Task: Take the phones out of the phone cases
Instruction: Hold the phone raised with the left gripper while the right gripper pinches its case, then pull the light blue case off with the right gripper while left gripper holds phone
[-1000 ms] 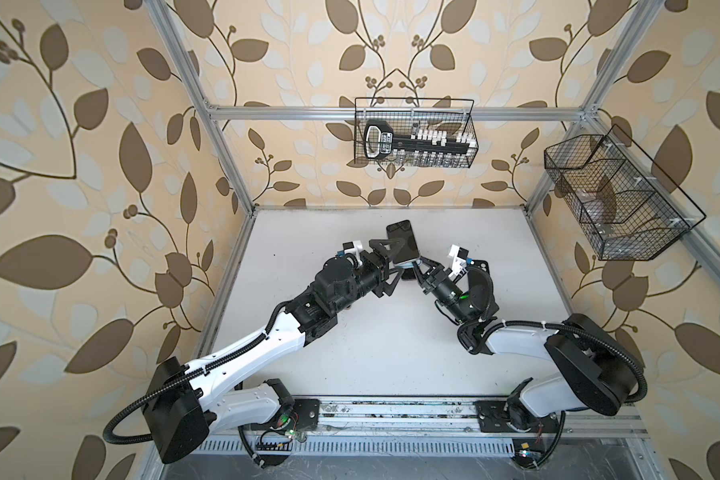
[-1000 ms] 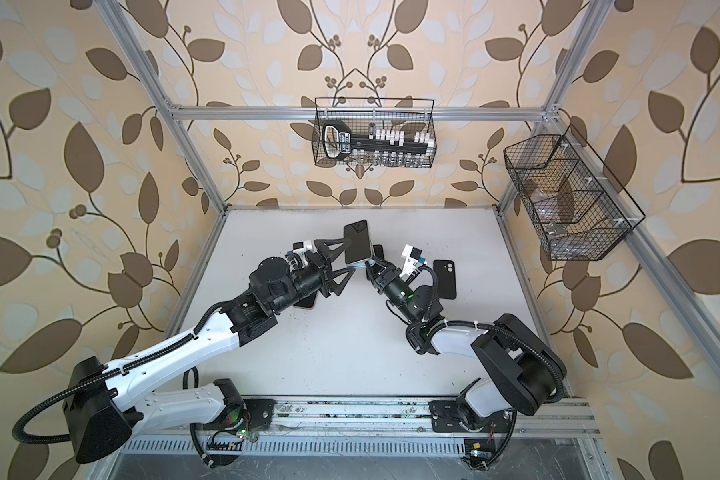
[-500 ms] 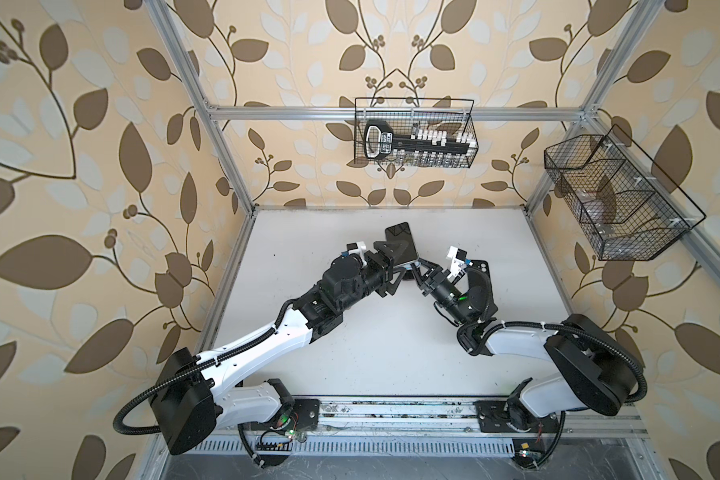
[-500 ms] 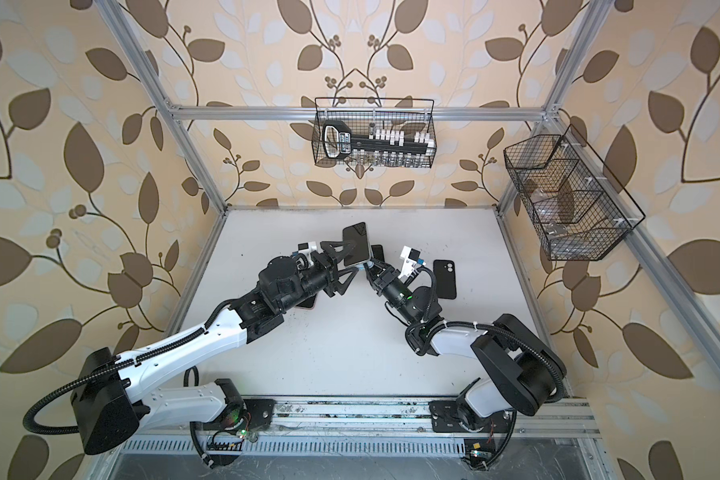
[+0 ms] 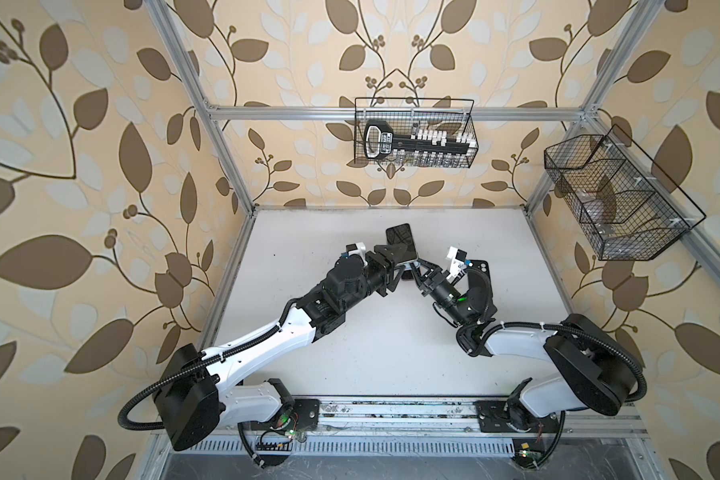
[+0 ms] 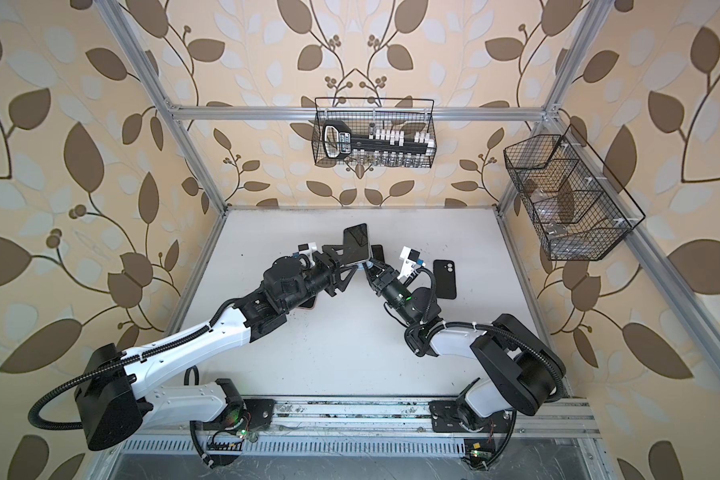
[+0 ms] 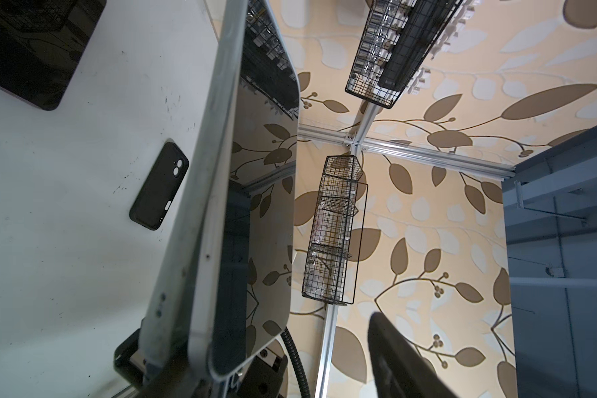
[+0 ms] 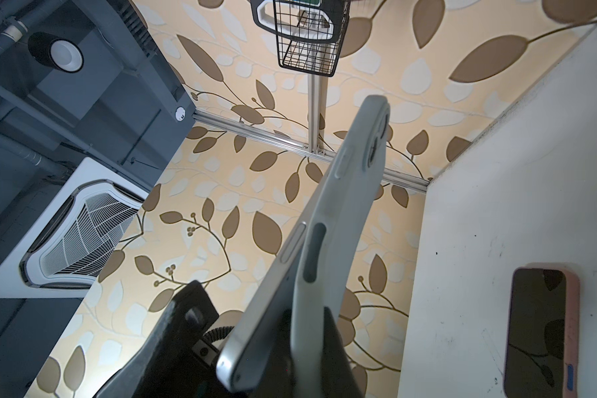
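Where the right fingers [image 5: 424, 270] come together, I find them pressed tight on the lower end of the pale grey-green phone case [image 8: 352, 206]. The exact contact is hidden behind the case in the right wrist view. At that end the case stands peeled away from the phone [image 8: 273, 293], whose silver edge and lower corner show bare. The upper end, with the camera opening, sits on the phone.

The left fingers [image 7: 393, 351] are spread to either side of the phone. One stands clear of the glass screen, with wallpaper visible between. The other lies on the case side, and I cannot tell whether it touches.

In both top views the phone is held off the desk [image 5: 371, 340], tilted with its dark screen upward. It sits where the two arms meet, toward the back of the desk's middle.

Further out, the following is noted:
- A black case [image 6: 444, 278] lies flat on the desk just beside the right arm's wrist, camera holes toward the back wall.
- A dark-screened phone [image 6: 377, 251] lies on the desk, partly hidden behind the held one.
- A phone in a pink case [image 8: 538, 327] lies flat, screen up.
- A wire basket [image 5: 414, 133] holding a black tool hangs on the back wall.
- A second wire basket [image 5: 616, 199] hangs on the right-hand wall.
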Tool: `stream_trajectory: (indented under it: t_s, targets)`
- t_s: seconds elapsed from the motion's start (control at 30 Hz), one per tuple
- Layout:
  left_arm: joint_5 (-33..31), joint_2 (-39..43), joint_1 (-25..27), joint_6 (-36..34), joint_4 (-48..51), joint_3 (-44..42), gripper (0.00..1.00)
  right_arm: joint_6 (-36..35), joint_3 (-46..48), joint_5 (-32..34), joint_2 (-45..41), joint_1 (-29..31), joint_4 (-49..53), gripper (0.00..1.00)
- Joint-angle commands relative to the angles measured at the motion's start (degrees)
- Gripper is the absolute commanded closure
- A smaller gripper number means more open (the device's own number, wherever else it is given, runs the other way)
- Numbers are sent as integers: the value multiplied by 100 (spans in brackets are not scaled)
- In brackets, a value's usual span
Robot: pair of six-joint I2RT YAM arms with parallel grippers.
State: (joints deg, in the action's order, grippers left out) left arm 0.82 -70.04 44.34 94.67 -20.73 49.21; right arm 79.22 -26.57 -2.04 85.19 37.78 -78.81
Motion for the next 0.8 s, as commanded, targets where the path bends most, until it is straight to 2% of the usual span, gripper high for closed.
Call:
stream_trajectory:
  t_s: [0.0,0.4,0.6,0.67,0.73,0.77]
  targets:
    - [-341,-41,14,-83,-142,186,36,-11,73,-121,23,88,-829,100]
    - [-619,-206,-11,-120,-124,97,62,-21,81,-121,11,133,-862,100]
    - [-600,-339,-56,-116,-206,80,79,-53,156,-121,-24,157,-802,100]
    - [-577,-381,-73,-125,-212,103,92,-95,186,-104,-63,162,-698,100]
    - [-534,-433,-90,-119,-212,132,100,-150,222,-70,-115,174,-545,100]
    - [-492,-463,-96,-116,-246,162,100,-199,231,-53,-148,179,-442,100]
